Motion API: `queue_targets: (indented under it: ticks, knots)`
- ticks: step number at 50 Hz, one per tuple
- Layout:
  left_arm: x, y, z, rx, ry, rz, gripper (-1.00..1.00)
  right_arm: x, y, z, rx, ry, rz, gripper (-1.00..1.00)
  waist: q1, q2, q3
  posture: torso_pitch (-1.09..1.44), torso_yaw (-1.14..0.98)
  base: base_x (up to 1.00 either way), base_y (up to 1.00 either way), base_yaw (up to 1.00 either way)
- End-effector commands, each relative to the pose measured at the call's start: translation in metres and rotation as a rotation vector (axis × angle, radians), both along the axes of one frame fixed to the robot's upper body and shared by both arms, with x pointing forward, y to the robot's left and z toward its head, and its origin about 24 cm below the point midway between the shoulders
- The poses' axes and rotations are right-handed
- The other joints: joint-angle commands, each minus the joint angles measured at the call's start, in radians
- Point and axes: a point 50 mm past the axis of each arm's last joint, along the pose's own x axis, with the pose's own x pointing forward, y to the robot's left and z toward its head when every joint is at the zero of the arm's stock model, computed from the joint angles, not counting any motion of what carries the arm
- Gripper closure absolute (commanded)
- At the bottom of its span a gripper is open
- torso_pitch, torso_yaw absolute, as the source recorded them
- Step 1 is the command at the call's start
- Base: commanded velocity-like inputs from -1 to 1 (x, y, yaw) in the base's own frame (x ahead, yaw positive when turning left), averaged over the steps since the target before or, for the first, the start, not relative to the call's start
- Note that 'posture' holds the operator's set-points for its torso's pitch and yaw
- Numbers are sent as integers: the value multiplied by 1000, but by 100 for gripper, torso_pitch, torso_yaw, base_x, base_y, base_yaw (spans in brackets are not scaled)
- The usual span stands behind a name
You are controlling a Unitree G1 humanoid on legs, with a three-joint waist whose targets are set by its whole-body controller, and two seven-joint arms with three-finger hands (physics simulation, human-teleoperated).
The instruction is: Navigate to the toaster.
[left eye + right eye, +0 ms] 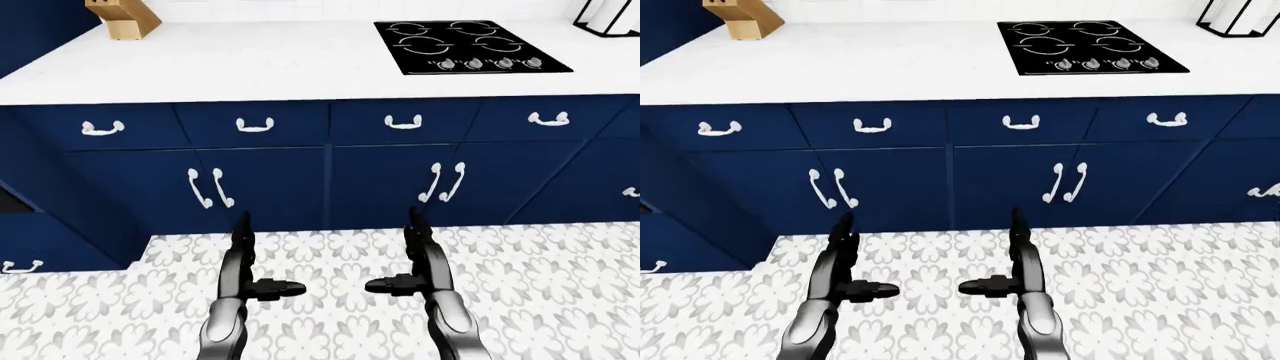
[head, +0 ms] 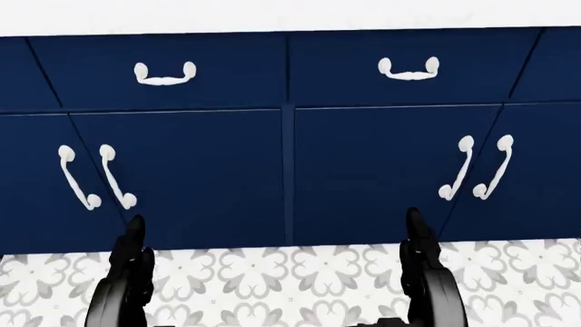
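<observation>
No toaster shows in any view. I face a white counter (image 1: pixel 230 64) over navy cabinets (image 1: pixel 270 187) with white handles. My left hand (image 1: pixel 245 259) and right hand (image 1: pixel 418 259) are held out low over the patterned floor, fingers straight and open, thumbs pointing inward, both empty. In the head view the fingers of the left hand (image 2: pixel 127 262) and right hand (image 2: pixel 422 255) show before the cabinet doors.
A black cooktop (image 1: pixel 470 46) with knobs is set in the counter at the upper right. A wooden knife block (image 1: pixel 122 16) stands at the upper left. A black-framed white object (image 1: pixel 610 16) sits at the top right. Grey floral floor tiles (image 1: pixel 330 262) lie below.
</observation>
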Motion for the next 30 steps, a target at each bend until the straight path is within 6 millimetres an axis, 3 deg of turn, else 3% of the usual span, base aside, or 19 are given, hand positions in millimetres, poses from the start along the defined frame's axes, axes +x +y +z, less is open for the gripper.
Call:
queue_targets:
  ticks: [1, 3, 4, 5, 7, 8, 25, 26, 28, 30]
  knots:
    - [7, -3, 36, -23, -188, -29, -100, 7, 8, 33, 3, -182, 55, -100, -2, -8, -1, 0, 0, 0, 0, 0]
    - [7, -2, 34, -16, -185, -23, -100, 6, 9, 32, -12, -186, 62, -100, 8, -1, -61, 0, 0, 0, 0, 0]
    - [7, -1, 33, -16, -182, -22, -100, 6, 9, 32, -14, -186, 64, -100, 8, -1, -51, 0, 0, 0, 0, 0]
    - [7, -1, 32, -14, -179, -22, -100, 6, 9, 31, -14, -186, 65, -100, 7, -6, -16, 0, 0, 0, 0, 0]
    - [7, -1, 32, -15, -177, -19, -100, 7, 10, 31, -11, -183, 69, -100, 7, -7, -69, 0, 0, 0, 0, 0]
    - [7, -1, 32, -16, -177, -18, -100, 6, 10, 31, -18, -184, 71, -100, 8, -6, -75, 0, 0, 0, 0, 0]
    - [6, -1, 34, -17, -182, -14, -100, 6, 10, 30, -27, -179, 75, -100, 7, -2, -91, 0, 0, 0, 0, 0]
    - [6, -1, 35, -17, -183, -12, -100, 6, 10, 29, -28, -177, 74, -100, 7, 3, -106, 0, 0, 0, -11, 0]
    - [7, -1, 33, -14, -182, -14, -100, 6, 10, 29, -31, -176, 75, -100, 12, 13, -81, 0, 0, 0, -17, 0]
    - [7, -1, 34, -15, -181, -13, -100, 7, 10, 29, -33, -173, 75, -100, 16, 15, -75, 0, 0, 0, -16, 0]
